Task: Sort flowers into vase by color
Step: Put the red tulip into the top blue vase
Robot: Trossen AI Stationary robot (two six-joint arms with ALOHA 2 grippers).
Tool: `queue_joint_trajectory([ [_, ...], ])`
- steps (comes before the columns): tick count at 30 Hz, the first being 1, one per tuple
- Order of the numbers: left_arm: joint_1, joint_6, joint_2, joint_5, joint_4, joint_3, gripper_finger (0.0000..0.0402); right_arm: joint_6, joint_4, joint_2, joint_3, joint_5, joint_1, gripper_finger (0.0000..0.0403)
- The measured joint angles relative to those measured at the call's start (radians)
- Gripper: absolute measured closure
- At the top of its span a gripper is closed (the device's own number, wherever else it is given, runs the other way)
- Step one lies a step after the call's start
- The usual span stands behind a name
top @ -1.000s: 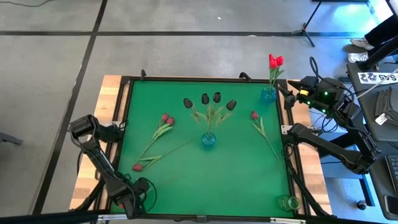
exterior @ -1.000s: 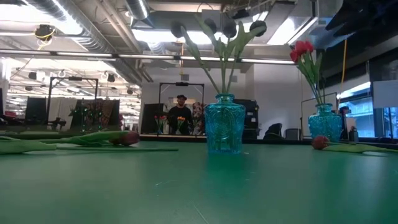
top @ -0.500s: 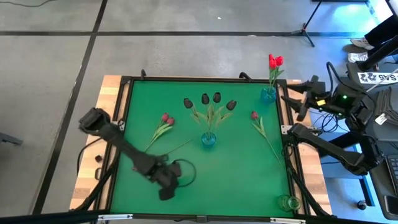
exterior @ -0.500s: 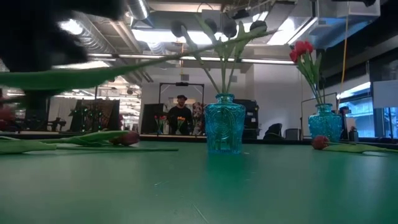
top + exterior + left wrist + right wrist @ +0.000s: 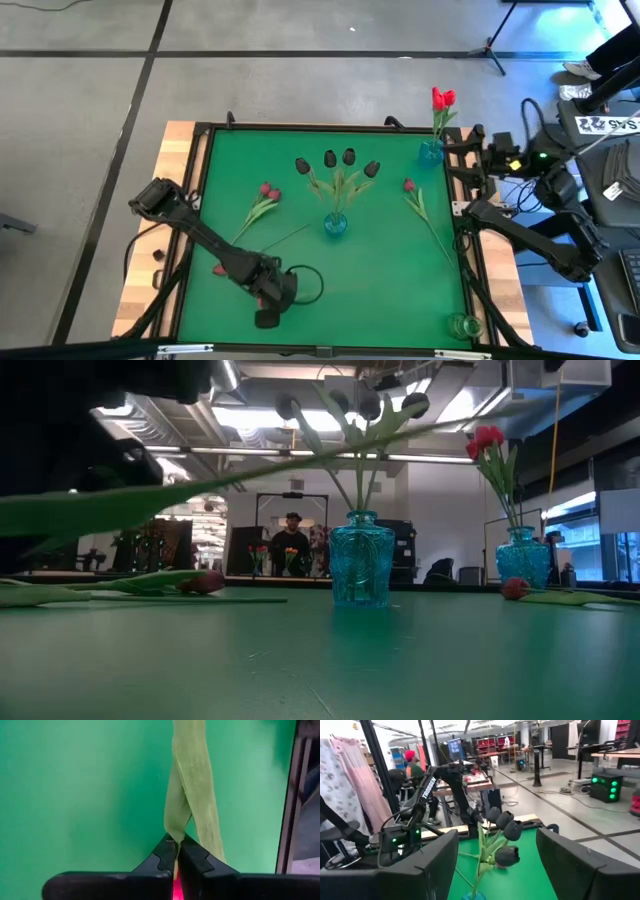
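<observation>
Now left gripper (image 5: 176,851) pinching red tulip (image 5: 192,780) by stem near mat's front edge, stem running lengthwise ahead of fingers. Empty clear vase (image 5: 463,326) waiting at front-right corner. Right gripper (image 5: 497,870) moving open by right edge.

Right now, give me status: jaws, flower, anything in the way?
Left gripper jaws shut on flower stem, low over front-left mat. Right gripper open, moving by right edge. Centre vase with dark tulips ahead; loose tulips nearby.
</observation>
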Motion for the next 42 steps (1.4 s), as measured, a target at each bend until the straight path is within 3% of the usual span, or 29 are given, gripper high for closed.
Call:
queue_joint_trajectory([
  [6, -0.018, -0.008, 0.003, -0.001, -0.084, -0.007, 0.0399, 0.087, 0.281, 0.025, -0.123, 0.011, 0.101, 0.0137],
  [9, 0.013, 0.012, 0.003, 0.005, -0.123, -0.019, 0.0399, 0.09, 0.334, 0.062, -0.141, 0.061, 0.183, 0.0137],
  [14, 0.084, 0.077, 0.003, -0.006, -0.038, -0.022, 0.0399, 0.054, 0.352, 0.135, -0.141, 0.152, 0.365, 0.0137],
  [26, 0.076, 0.137, 0.003, 0.033, 0.22, -0.022, 0.0399, -0.049, 0.394, 0.316, -0.12, 0.62, 0.957, 0.0137],
  [31, 0.065, 0.188, 0.003, 0.043, 0.33, -0.022, 0.0399, -0.059, 0.36, 0.375, -0.056, 0.796, 1.116, 0.0137],
  [35, 0.071, 0.215, 0.003, -0.02, 0.322, -0.022, 0.0399, -0.034, 0.359, 0.434, -0.023, 0.899, 1.247, 0.0137],
  [42, 0.079, 0.242, 0.004, 0.018, 0.382, -0.022, 0.0399, 0.07, 0.362, 0.599, -0.019, 1.043, 1.442, 0.0137],
])
